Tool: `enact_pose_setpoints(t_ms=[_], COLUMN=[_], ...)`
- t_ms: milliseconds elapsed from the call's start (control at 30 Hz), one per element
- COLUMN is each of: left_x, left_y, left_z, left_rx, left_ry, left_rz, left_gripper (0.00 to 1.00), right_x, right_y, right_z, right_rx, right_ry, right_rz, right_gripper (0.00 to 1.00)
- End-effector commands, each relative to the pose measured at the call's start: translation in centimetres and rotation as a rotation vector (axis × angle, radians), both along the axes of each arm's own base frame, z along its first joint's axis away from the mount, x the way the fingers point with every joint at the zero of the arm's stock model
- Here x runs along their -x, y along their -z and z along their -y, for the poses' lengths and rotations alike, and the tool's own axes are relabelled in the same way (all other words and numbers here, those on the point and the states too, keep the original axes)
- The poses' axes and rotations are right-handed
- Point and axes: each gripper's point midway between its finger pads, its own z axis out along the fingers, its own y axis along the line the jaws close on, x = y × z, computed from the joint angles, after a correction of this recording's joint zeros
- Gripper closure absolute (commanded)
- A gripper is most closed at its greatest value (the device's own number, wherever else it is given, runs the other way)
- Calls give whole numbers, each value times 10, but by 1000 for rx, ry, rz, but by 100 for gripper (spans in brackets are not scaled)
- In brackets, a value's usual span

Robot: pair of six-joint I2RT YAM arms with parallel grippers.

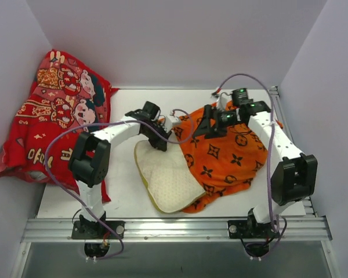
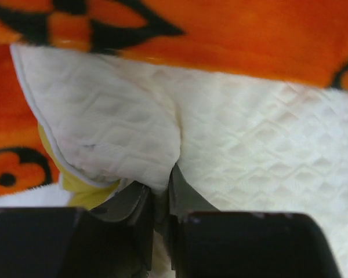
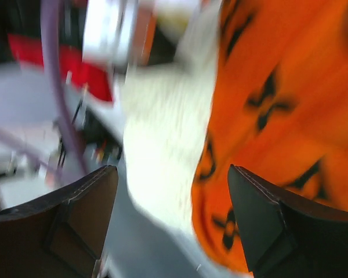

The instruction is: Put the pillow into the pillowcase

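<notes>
The cream-white pillow (image 1: 168, 176) lies at the table's middle, its right part under the orange pillowcase (image 1: 229, 153) with black motifs. My left gripper (image 1: 160, 141) is shut on a folded corner of the pillow (image 2: 104, 127); a yellow-green band (image 2: 84, 185) shows beside the fingers (image 2: 182, 194). The pillowcase (image 2: 232, 46) lies just beyond. My right gripper (image 1: 207, 128) is open and empty, above the pillowcase's upper left part. Its blurred view shows pillow (image 3: 162, 145) and pillowcase (image 3: 278, 104) below the spread fingers (image 3: 261, 220).
A red cartoon-printed cloth (image 1: 52, 116) is heaped at the far left against the wall. White walls close the back and sides. A metal rail (image 1: 174, 229) runs along the near edge by the arm bases.
</notes>
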Motion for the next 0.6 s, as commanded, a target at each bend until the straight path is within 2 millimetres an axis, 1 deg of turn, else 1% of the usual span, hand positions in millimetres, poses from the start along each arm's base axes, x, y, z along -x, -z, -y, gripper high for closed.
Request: enact_pose_setpoints(t_ms=[0,33,67,100,133,167,200,233,267,300,333,367,400,433,467,500,533,567], left_x=[28,30,33,36,39,38,37,35,32,27,27,26,25,26,26,32,38,38], left_y=[-21,-24,-26,-29,-34,-39,-46,-62,-69,-77,-94,-101,-97,-114,-112,-97,-102,-94], left_z=[84,95,99,101,102,102,101,98,95,91,85,80,63,57,47,30,23,15], left_rx=[170,183,195,208,215,221,224,226,224,220,231,238,234,265,262,251,265,231], left_ry=[411,487,529,567,605,609,609,579,542,496,426,386,320,244,186,125,55,-1], left_rz=[121,163,176,189,214,228,245,266,271,279,269,264,229,225,203,144,129,128], left_gripper=[84,84,82,80,78,66,56,47,31,17,7,5,2,3,3,3,2,3], right_x=[-72,-92,-103,-118,-127,-139,-147,-151,-158,-163,-167,-169,-172,-169,-169,-168,-162,-162], right_y=[-19,-32,-29,-16,-11,-19,-3,1,5,12,16,22,28,34,40,51,57,63], right_z=[67,84,91,98,101,103,97,92,90,75,69,63,53,37,30,24,10,7], right_rx=[94,117,152,195,227,240,260,277,314,336,356,383,399,410,435,454,468,489], right_ry=[200,220,229,233,232,232,207,175,166,109,85,62,28,-32,-60,-92,-151,-167], right_rz=[136,204,217,212,222,256,237,256,271,298,317,330,346,370,382,381,401,404], right_gripper=[22,21,22,21,21,21,21,20,18,17,16,15,15,15,14,13,12,12])
